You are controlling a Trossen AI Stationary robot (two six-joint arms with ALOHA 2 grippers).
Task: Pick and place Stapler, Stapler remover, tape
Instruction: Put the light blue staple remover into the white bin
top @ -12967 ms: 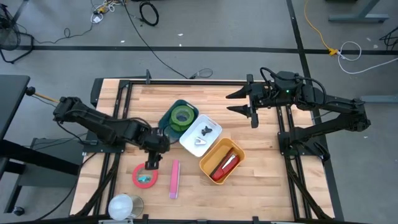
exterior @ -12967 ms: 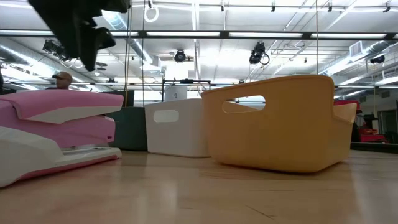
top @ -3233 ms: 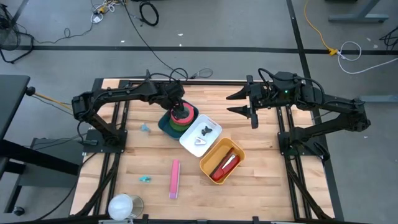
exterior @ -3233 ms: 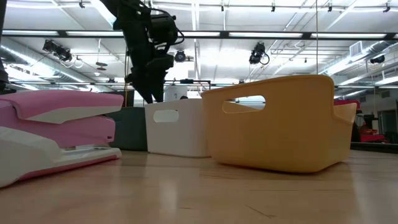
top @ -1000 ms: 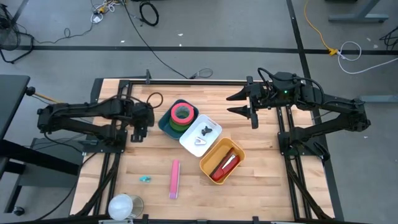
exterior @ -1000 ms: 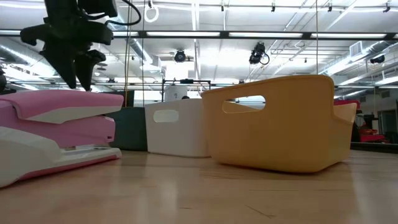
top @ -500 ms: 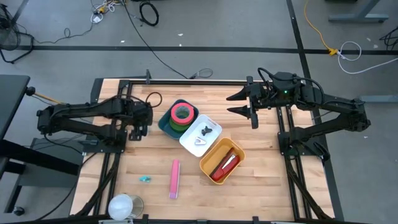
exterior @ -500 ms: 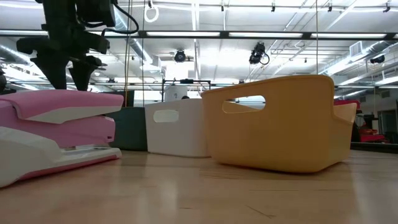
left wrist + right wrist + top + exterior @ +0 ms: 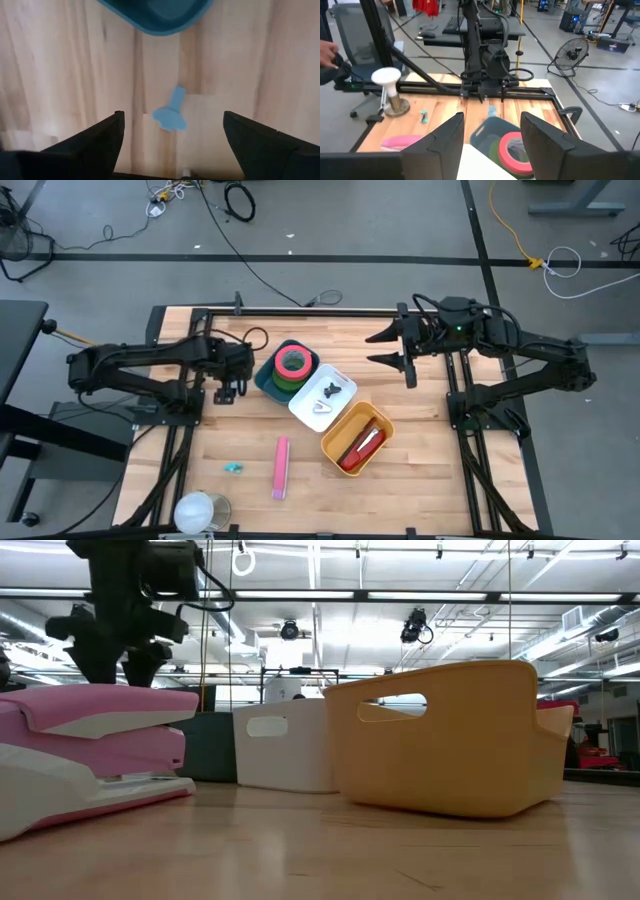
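Note:
My left gripper (image 9: 230, 387) points down, open, over the table just left of the dark teal bin (image 9: 268, 375). A small light-blue piece (image 9: 171, 111) lies flat on the wood between and below its fingers, untouched. A red tape roll (image 9: 291, 362) sits on a green roll inside the teal bin. A black stapler remover (image 9: 335, 390) lies in the white bin (image 9: 305, 408). A red stapler (image 9: 361, 445) lies in the yellow bin (image 9: 335, 442). The pink stapler (image 9: 281, 467) lies on the table near the front. My right gripper (image 9: 392, 348) hangs open above the far right, with nothing in it.
A second small teal piece (image 9: 234, 468) lies left of the pink stapler. A white-topped cup (image 9: 200, 511) stands at the front left corner. The three bins form a diagonal row across the table's middle. Bare wood lies at the front right and far middle.
My left gripper has gone toward the table's far side, closer to the teal bin, and sunk a little toward the wood. My right gripper has kept still.

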